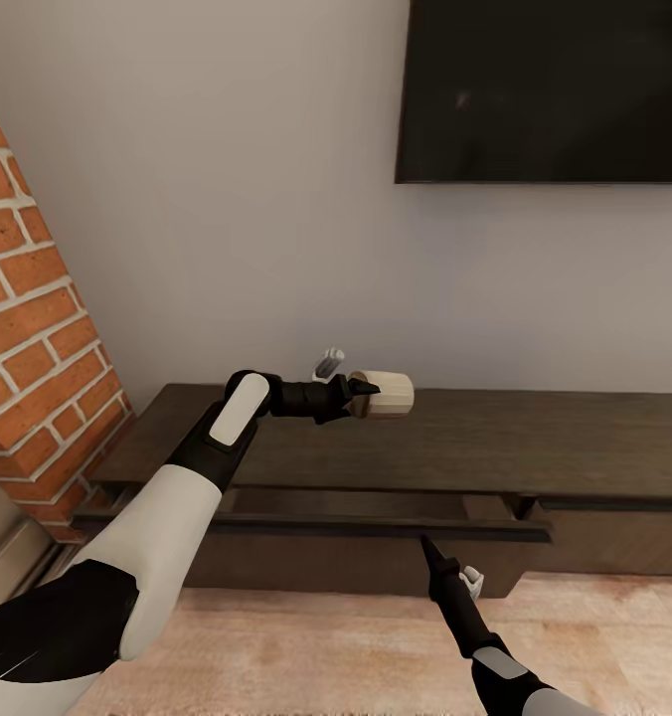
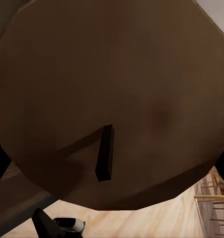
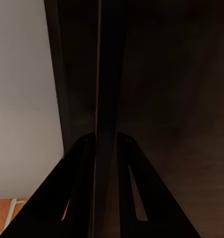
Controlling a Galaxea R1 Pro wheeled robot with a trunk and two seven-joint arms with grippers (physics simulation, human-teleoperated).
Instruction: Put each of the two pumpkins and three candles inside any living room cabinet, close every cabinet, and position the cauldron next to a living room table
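Candle [image 1: 384, 394]: one, cream, held in the closed jaws of the left gripper [image 1: 360, 390] above the cabinet [image 1: 455, 438] top, long axis level, wick end facing the wrist.

Drawer [image 1: 326, 519]: slightly open, directly below and nearer the robot.

Right gripper [image 1: 427, 545]: at the drawer's front edge, jaws apparently pinched on it; view dim.

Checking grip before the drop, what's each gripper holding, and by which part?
Left gripper holds a candle by one end. Right gripper pinches the cabinet drawer's front edge.
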